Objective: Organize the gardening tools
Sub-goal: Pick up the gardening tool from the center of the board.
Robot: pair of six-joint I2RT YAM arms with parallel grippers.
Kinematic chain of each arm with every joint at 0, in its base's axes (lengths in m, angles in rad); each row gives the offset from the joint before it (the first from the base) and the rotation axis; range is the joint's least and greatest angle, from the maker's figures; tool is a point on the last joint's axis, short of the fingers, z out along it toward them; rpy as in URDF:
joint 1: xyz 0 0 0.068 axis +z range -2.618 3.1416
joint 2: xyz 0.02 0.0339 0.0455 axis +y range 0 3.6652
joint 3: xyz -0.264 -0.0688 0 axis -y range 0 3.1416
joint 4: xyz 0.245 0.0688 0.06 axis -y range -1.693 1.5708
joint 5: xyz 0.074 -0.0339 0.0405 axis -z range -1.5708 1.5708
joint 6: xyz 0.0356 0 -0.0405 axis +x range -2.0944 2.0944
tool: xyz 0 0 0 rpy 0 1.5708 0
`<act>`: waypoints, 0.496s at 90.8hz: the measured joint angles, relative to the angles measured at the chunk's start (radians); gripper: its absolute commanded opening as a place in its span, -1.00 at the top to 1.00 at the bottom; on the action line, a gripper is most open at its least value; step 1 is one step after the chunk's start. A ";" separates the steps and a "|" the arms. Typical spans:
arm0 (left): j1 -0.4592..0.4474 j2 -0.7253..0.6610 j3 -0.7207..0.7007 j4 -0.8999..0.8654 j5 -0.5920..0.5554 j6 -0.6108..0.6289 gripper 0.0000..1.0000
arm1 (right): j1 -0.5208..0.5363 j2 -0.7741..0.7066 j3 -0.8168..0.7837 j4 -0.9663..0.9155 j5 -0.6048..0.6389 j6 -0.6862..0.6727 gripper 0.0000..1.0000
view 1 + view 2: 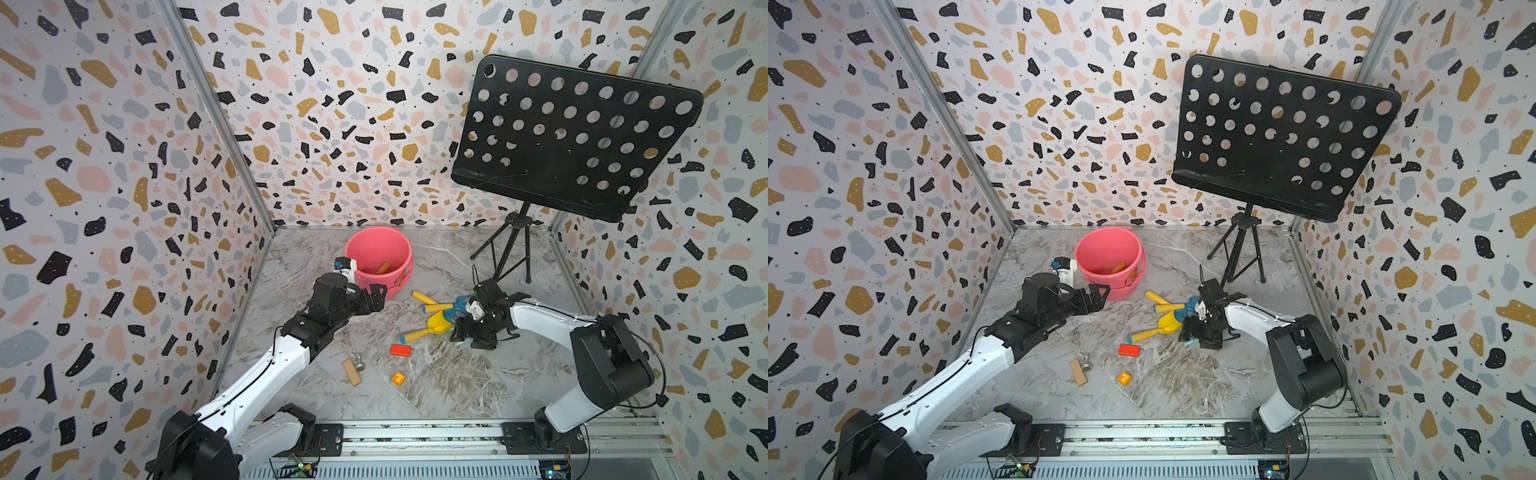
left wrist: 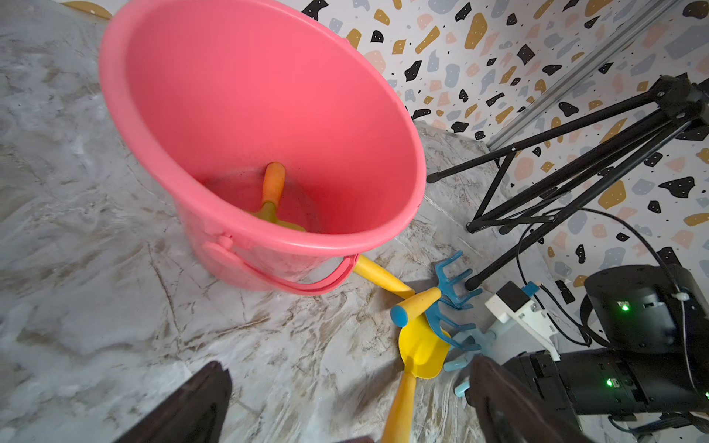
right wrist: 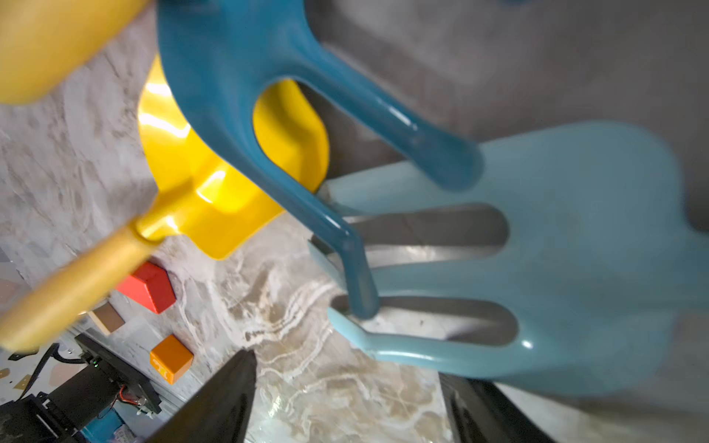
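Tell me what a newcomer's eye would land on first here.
The pink bucket at the back of the marble tabletop grabs the eye first, with one orange-handled tool lying inside it. Then comes the black perforated music stand looming over a far corner. Last is the bright tangle of yellow scoop and blue rakes heaped beside the bucket.

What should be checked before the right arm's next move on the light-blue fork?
1. Open jaws on the right gripper, by the light-blue fork: ok.
2. Fork free to lift: not ok; a prong of a dark blue rake crosses its tines.
3. Gap between the yellow scoop and the fork: cannot tell; they lie close together.
4. Open, empty left gripper: ok.
5. Upright pink bucket with room: ok; only one orange-handled tool shows inside.
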 measured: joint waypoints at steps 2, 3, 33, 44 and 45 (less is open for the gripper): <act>0.000 0.000 0.000 -0.002 0.000 0.000 -0.99 | -0.001 0.001 0.010 -0.006 0.003 -0.009 -0.60; 0.000 0.000 0.000 -0.003 0.000 0.001 -0.99 | -0.001 0.000 0.016 -0.011 0.005 -0.015 -0.60; 0.000 0.000 0.000 -0.008 -0.009 0.011 -0.99 | -0.121 -0.076 0.142 -0.104 0.067 -0.134 -0.64; 0.000 -0.002 0.000 -0.008 -0.009 0.014 -0.99 | -0.163 -0.039 0.159 -0.110 0.111 -0.159 -0.67; 0.000 -0.003 0.000 -0.008 -0.009 0.014 -0.99 | -0.164 -0.034 0.161 -0.110 0.115 -0.161 -0.67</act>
